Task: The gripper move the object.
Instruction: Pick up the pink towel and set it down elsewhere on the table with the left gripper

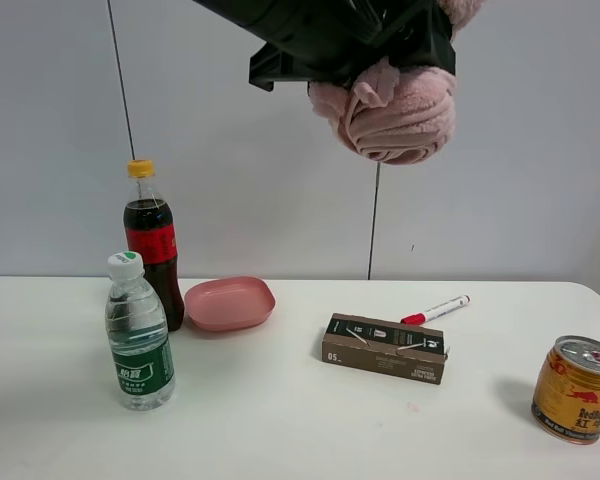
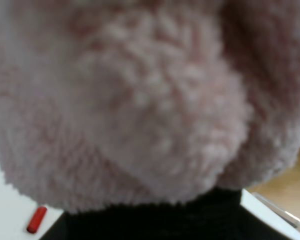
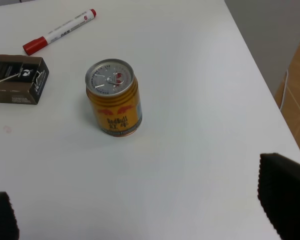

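Holding a fluffy pink towel high in the air, my left pincer is clamped on it at the top edge of the high camera's view, well above the white table. The towel is a soft, plush roll of pale pink. Its near end shows as a rounded bundle with folds curling inward, hanging just under my black arm, and another pink tuft pokes out above the arm. My left fingertips are buried in the pile, out of sight. Through my left wrist camera the towel fills nearly the whole picture as blurred pink fuzz, with a dark strip beneath it. Standing on the table below are a cola bottle, a water bottle, a smooth pink dish, a brown box, a red-capped marker just behind the box, and a gold can. My right pincer stands wide with nothing between its dark fingers, hovering over the table near the can.
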Robot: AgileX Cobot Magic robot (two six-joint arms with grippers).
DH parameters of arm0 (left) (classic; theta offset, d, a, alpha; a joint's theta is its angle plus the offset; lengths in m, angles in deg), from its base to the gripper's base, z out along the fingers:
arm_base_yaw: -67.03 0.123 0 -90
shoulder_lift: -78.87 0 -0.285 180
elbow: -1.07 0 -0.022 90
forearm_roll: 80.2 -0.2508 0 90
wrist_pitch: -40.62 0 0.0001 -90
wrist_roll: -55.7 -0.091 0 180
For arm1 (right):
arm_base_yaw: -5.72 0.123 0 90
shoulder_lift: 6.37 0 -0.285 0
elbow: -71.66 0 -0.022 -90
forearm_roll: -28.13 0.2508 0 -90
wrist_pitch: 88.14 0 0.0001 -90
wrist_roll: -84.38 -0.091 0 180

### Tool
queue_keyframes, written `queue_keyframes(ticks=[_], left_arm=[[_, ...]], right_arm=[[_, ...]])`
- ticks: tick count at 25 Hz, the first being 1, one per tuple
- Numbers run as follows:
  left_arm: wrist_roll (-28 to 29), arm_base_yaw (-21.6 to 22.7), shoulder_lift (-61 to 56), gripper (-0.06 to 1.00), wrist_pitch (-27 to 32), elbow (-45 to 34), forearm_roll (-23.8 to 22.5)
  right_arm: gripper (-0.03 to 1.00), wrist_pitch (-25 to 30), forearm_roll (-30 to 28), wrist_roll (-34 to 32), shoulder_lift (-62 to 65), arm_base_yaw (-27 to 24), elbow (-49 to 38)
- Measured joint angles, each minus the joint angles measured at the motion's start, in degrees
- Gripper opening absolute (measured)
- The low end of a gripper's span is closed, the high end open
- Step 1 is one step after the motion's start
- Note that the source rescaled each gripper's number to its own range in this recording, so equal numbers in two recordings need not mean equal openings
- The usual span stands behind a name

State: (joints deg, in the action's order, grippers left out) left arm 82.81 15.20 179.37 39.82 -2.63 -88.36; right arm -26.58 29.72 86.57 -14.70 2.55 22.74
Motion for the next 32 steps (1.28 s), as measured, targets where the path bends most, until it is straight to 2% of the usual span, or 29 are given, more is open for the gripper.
queue_keyframes(ticks=[6, 16, 21, 26, 32], left_arm=[[0.3, 4.5, 5.7, 0.02, -6.5, 0.0, -2.4], [0.4, 11.0, 12.4, 0.02, -10.0, 0.8, -5.9], [0.4, 11.3, 17.2, 0.02, -7.2, 7.6, -9.2], [0.4, 12.7, 21.9, 0.02, -2.7, 14.9, -10.4], [0.4, 17.6, 24.7, 0.02, -1.2, 15.6, -10.9]], right_arm=[[1.0, 0.0, 0.0, 0.0, 0.0, 0.0, 0.0], [1.0, 0.0, 0.0, 0.0, 0.0, 0.0, 0.0], [1.0, 0.0, 0.0, 0.0, 0.0, 0.0, 0.0], [1.0, 0.0, 0.0, 0.0, 0.0, 0.0, 0.0], [1.0, 0.0, 0.0, 0.0, 0.0, 0.0, 0.0]])
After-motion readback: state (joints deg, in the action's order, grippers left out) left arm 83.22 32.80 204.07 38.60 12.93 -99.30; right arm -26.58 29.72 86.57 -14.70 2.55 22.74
